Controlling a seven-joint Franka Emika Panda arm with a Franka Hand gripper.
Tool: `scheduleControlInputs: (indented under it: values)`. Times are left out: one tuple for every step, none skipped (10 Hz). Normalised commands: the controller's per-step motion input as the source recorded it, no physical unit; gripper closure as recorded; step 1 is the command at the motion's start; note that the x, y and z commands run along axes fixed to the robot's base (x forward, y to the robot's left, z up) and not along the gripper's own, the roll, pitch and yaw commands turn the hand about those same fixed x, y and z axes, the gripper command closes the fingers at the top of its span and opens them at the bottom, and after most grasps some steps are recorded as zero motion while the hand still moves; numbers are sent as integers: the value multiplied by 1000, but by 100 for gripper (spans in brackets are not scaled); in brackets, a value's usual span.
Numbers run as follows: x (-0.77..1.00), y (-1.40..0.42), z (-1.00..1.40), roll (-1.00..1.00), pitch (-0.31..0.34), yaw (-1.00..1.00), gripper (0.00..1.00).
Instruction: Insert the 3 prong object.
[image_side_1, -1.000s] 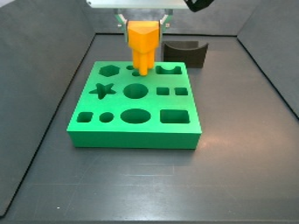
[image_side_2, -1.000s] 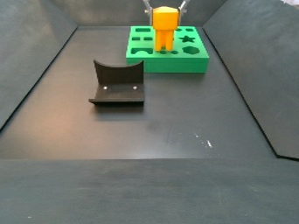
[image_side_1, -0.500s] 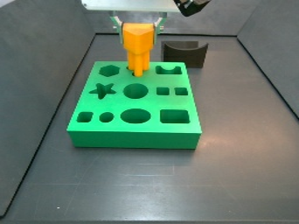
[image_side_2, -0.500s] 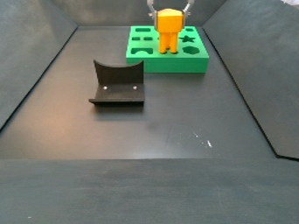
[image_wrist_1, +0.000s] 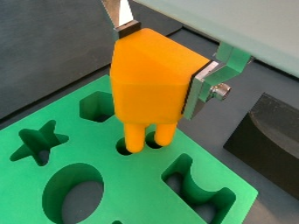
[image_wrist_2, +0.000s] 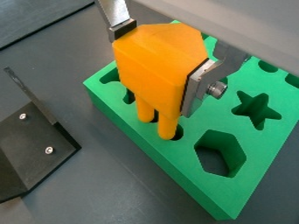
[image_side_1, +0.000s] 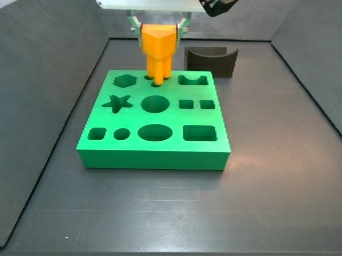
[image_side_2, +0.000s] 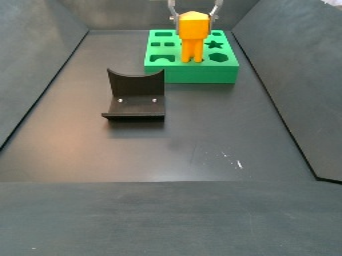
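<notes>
My gripper is shut on the 3 prong object, a bright orange block, one silver finger pressed to each side. It hangs upright over the back row of the green board. Its prongs reach down to small round holes in the board, and the tips look level with or just inside them. Both side views show the object upright at the board's far end in one and its near end in the other. It also fills the middle of a wrist view.
The board has several shaped cutouts, among them a star, a hexagon and an oval. The dark fixture with a curved notch stands on the floor beside the board. Dark walls enclose the floor.
The gripper carried the orange object slightly to the left over the board's back row in a side view. It has barely moved in the last half second.
</notes>
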Motion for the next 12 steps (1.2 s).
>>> scheduleControlInputs:
  values:
    - [0,-97,-171,-169,-40,0,100]
    - [0,-111,-214,-164,0,100,100]
    - [-6,-31,-191,-156,-41,20,100]
    - [-189,0,-197,-133,-77,0,100]
    - [-237,3,-274,-33,-56,0,100]
    - [-309,0,-283,-23,-71,0,100]
    - [-294,0,-317,-76,-84,0,100]
    - [0,0,-431,-156,-91,-20,100]
    - [86,0,-454,-107,-93,-23,100]
    - [89,0,-426,-90,-91,0,100]
    - [23,0,-360,-47,-69,0,100]
    - [0,0,-337,-39,-79,0,100]
